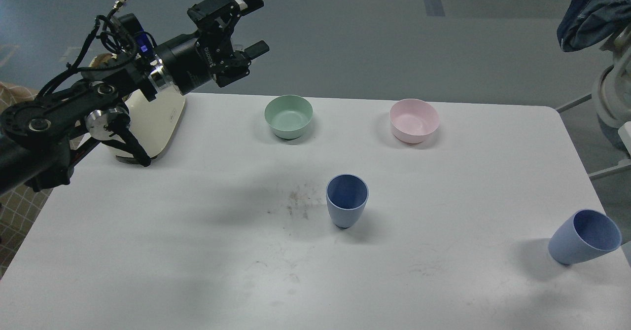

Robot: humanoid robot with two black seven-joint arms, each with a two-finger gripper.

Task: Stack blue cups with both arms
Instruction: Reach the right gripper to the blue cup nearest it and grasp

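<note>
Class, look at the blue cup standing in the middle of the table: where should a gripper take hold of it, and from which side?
Grip the middle blue cup by its upper wall, just below the rim. It stands upright, mouth open, and narrows to a small base, so a low grip might tip it. Probably come from the left: the open left gripper is that side, with nothing between.

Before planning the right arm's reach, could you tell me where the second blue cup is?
In the head view, the second blue cup stands at the table's right edge, right of the central blue cup.

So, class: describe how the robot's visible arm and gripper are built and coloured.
The left arm is black and jointed, with round silver joint caps, loose black cables and a shiny silver wrist ring. Its left gripper has a black cylindrical body with small white lettering and two black fingers.
</note>
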